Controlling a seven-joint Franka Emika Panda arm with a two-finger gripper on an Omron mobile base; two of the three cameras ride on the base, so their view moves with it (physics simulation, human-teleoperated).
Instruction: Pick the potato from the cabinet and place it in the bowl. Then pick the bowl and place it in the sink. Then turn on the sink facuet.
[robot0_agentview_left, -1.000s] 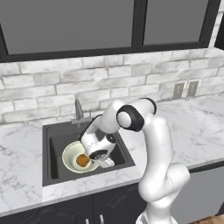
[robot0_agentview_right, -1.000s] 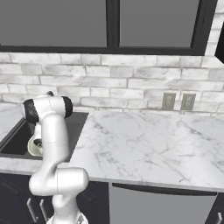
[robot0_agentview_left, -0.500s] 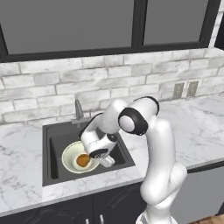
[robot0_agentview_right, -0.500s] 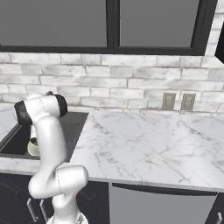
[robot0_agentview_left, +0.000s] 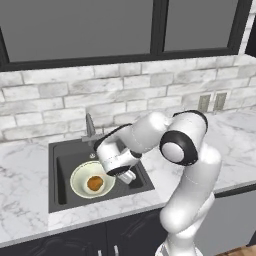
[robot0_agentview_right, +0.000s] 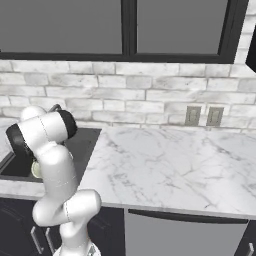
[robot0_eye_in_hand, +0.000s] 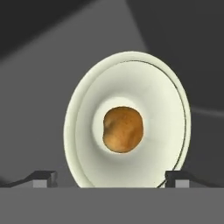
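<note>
Sitting in the middle of the bowl (robot0_eye_in_hand: 127, 127), the potato (robot0_eye_in_hand: 123, 129) is at the centre of your hand view, and the bowl itself rests on the floor of the sink (robot0_agentview_left: 62, 165) in the lower left of the left base view. By the look of it you have the first two steps done: potato in bowl, bowl in basin. What remains is the sink facuet (robot0_agentview_left: 90, 126), standing untouched at the back edge of the basin with no water visible. Your gripper (robot0_eye_in_hand: 109, 178) hangs just to the right of the bowl with its jaws spread wide, gripping nothing. Around the sink you have white marble counter (robot0_agentview_right: 170, 165) running off to the right, a pale brick backsplash (robot0_agentview_right: 150, 100) with two outlets (robot0_agentview_right: 202, 116), and dark cabinets (robot0_agentview_left: 125, 30) along the bottom of the frame
</note>
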